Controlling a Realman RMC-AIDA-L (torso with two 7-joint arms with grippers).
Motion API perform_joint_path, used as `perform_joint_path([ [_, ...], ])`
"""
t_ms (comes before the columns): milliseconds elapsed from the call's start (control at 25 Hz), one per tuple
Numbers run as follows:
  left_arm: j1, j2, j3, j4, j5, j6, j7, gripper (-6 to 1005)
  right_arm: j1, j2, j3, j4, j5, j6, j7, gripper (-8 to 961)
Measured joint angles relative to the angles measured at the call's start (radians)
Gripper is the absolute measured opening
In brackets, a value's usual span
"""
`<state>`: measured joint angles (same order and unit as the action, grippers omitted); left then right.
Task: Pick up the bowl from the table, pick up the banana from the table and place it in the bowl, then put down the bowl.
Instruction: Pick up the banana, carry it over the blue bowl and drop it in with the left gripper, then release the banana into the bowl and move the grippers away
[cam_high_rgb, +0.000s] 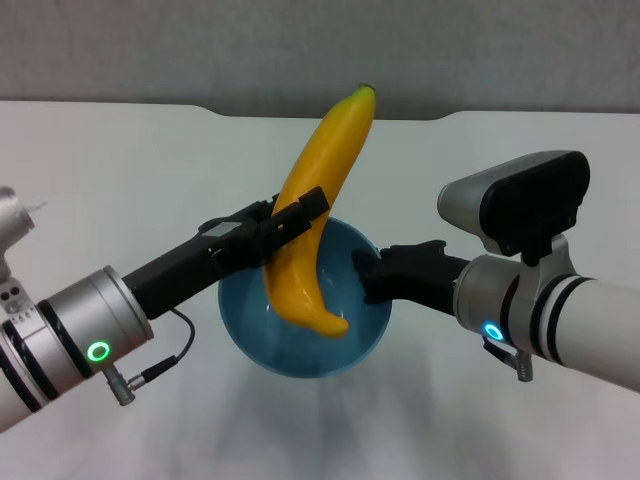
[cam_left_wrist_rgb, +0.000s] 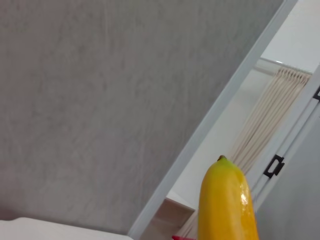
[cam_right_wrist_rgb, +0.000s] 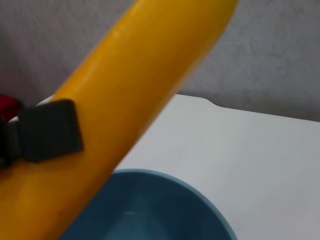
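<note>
The light-blue bowl (cam_high_rgb: 360, 335) hangs above the white table (cam_high_rgb: 120, 180), held at its right rim by my right gripper (cam_high_rgb: 368, 275), which is shut on it. My left gripper (cam_high_rgb: 285, 225) is shut on the yellow banana (cam_high_rgb: 315, 200) around its middle. The banana stands nearly upright, its lower end over the bowl, its dark stem tip pointing up and away. The left wrist view shows the banana's upper end (cam_left_wrist_rgb: 227, 205). The right wrist view shows the banana (cam_right_wrist_rgb: 130, 90), a finger (cam_right_wrist_rgb: 47, 132) of the left gripper on it and the bowl's rim (cam_right_wrist_rgb: 200, 200).
The table's far edge has a shallow notch (cam_high_rgb: 320, 115) against a grey wall. Bare tabletop lies around and below the raised bowl. Both arms reach in from the near corners.
</note>
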<state>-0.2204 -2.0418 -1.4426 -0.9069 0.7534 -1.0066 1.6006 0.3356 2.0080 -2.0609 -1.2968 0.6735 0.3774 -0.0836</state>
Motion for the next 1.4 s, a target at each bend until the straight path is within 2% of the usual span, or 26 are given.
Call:
perform_joint_path([
  [240,-0.008,0.000,0.040,0.035,-0.054,0.011,0.073,612,0.002,0.000,-0.009,-0.003,0.000,0.000,-0.001,40],
  [600,-0.011,0.000,0.060,0.042,-0.061,0.024,0.111,625,0.010,0.000,-0.017,-0.004,0.000,0.000,-0.001,40],
  [960,-0.004,0.000,0.050,0.048,-0.086,0.023,0.115,638,0.006,0.000,-0.018,-0.004,0.000,0.000,-0.001,41],
  [1160,0.026,0.000,-0.014,0.043,-0.086,0.015,0.131,867,-0.001,0.000,-0.016,-0.002,0.000,0.000,-0.001,41],
  [1280,0.062,0.002,-0.088,0.043,-0.086,0.012,0.149,908,-0.018,-0.002,-0.002,0.004,0.000,0.000,-0.001,41],
  [1400,0.115,0.002,-0.187,0.045,-0.085,0.011,0.197,908,-0.042,-0.004,0.025,0.006,-0.004,0.000,-0.001,41],
])
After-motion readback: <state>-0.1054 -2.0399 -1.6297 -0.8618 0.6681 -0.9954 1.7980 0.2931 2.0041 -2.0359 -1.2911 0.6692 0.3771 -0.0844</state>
